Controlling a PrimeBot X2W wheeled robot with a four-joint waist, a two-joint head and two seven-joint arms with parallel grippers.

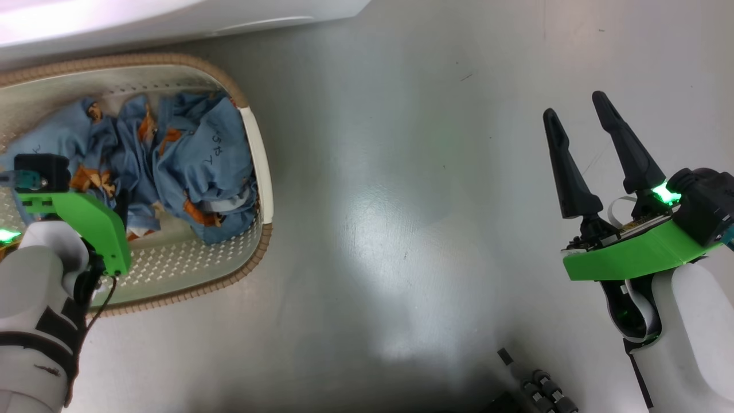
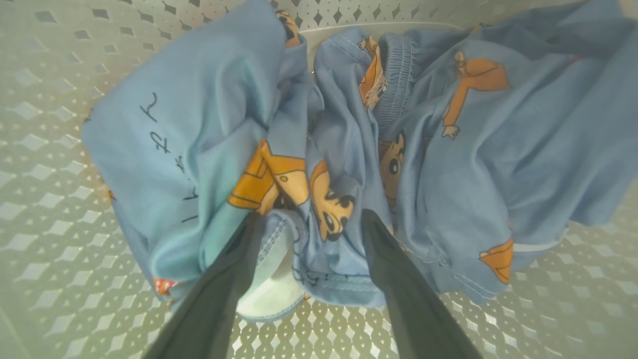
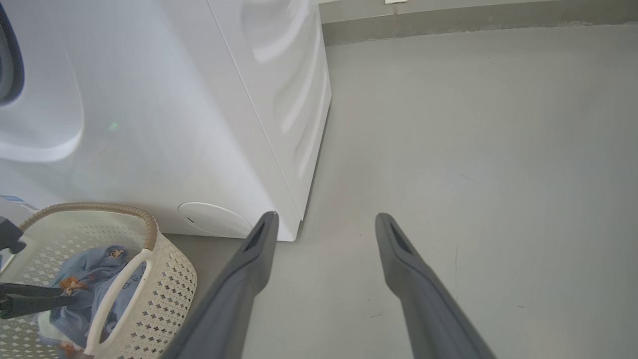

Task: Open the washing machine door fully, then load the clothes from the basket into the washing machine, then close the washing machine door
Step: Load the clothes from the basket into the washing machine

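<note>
Left wrist view showed left gripper [image 2: 311, 217] spread wide, tips straddling the clothes [image 2: 473, 164] in the basket [image 2: 50, 149]; right gripper [image 1: 575, 103] also wide, empty, above the floor [image 1: 401, 229].

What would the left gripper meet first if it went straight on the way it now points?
The clothes: the open left gripper points straight at the blue bundle in the basket, with its tips on either side of a fold. Depth is unclear, so it may be touching the fabric now.

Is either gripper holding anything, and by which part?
Nothing held. The left gripper stands open astride a fold of the clothes; the right gripper is open, empty.
</note>
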